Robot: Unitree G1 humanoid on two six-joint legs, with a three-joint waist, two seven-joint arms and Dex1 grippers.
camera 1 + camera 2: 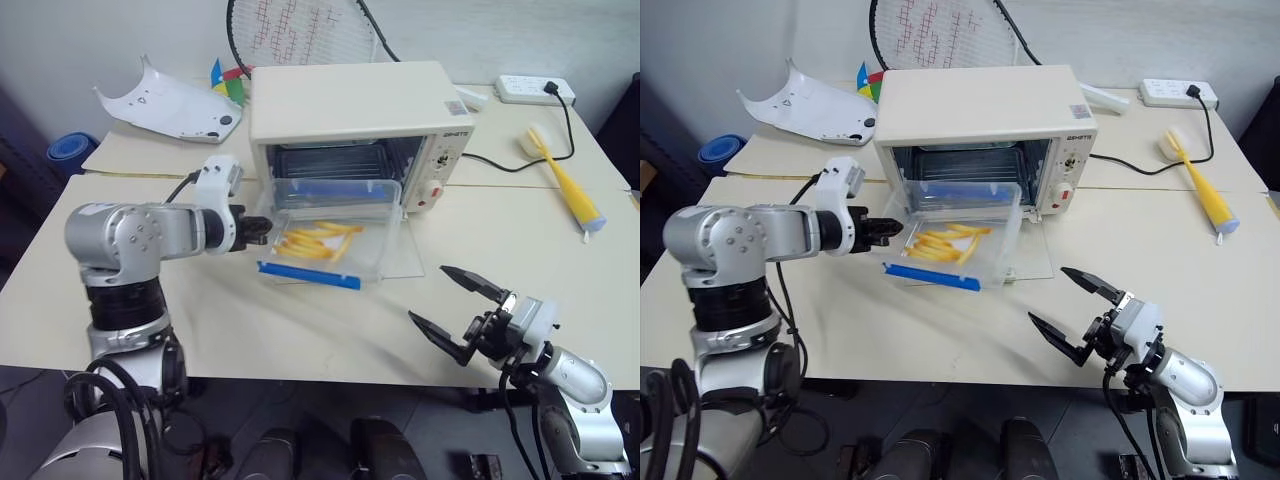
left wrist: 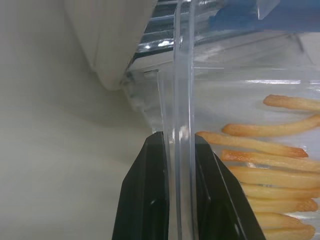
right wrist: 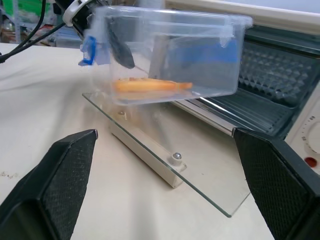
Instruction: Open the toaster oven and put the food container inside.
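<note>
The cream-white toaster oven (image 1: 350,105) stands at the back of the table with its glass door (image 1: 405,258) dropped flat in front of it. The clear food container (image 1: 330,225), with a blue clip strip and yellow strips of food inside, hangs over the door, its far end at the oven's mouth. My left gripper (image 1: 262,229) is shut on the container's left wall; the left wrist view shows both black fingers (image 2: 145,195) clamped on that clear wall (image 2: 182,75). My right gripper (image 1: 455,305) stands open near the table's front edge, right of the door, holding nothing. From there the container (image 3: 170,55) shows above the door (image 3: 200,175).
A white curved plastic shell (image 1: 175,108) lies at the back left, with a racket (image 1: 300,30) leaning behind the oven. At the back right are a power strip (image 1: 535,90) with a black cord and a yellow brush (image 1: 565,180).
</note>
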